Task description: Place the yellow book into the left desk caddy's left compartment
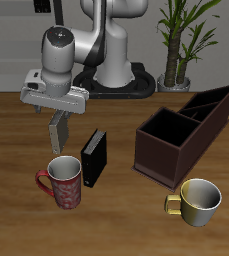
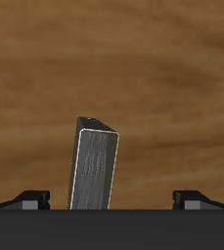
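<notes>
The yellow book is a thin grey-tan book standing on edge on the table behind the red mug. In the wrist view the book stands between my fingers with a gap on each side. My gripper is open and straddles the book's top; its fingers sit wide apart in the wrist view. The left desk caddy is a dark maroon box across the table. Its left compartment, with the taller sloping walls, is the far end.
A black book with a white edge stands just beside the gripper, toward the caddy. A red mug is in front of the gripper. A yellow mug sits before the caddy. A potted plant stands behind the table.
</notes>
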